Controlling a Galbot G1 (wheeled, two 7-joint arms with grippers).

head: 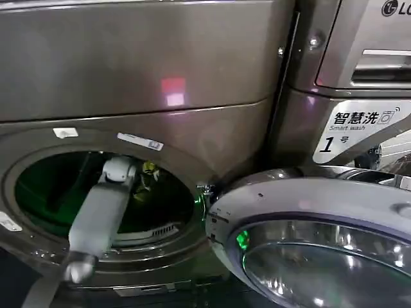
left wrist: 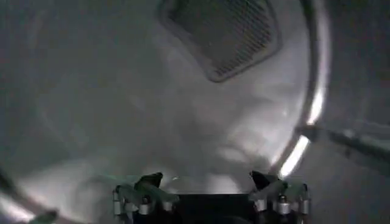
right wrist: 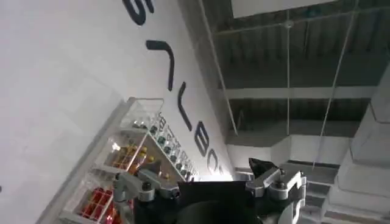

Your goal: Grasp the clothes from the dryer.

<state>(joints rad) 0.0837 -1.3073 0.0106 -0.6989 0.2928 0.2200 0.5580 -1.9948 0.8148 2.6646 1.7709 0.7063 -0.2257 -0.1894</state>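
1. The clothes (head: 149, 174) are seen in the head view as a small yellow-green and dark patch inside the drum, just beyond the end of the left arm. It cannot be told from this view whether they are touched by the fingers.

2. In the left wrist view no fabric is seen between the fingers. Ahead of the left gripper (left wrist: 210, 182) there is bare, dim drum wall and a mesh vent (left wrist: 222, 33). The jaws are spread wide apart and nothing is held by them.

3. The dryer (head: 148, 70) is already opened. Its glass door (head: 321, 237) is swung out to the right of the left arm, so the way into the porthole is free.

4. The reach into the drum is judged to be done, and the grasp itself is judged to be not yet done. What is left: the fingers are to be brought onto the bundle, closed on it, and the clothes are to be drawn out through the porthole.

5. The right gripper (right wrist: 210, 182) is kept away from the machine and is pointed up at a white wall with dark letters and a shelf (right wrist: 125, 164). Its jaws are also apart, with nothing held.
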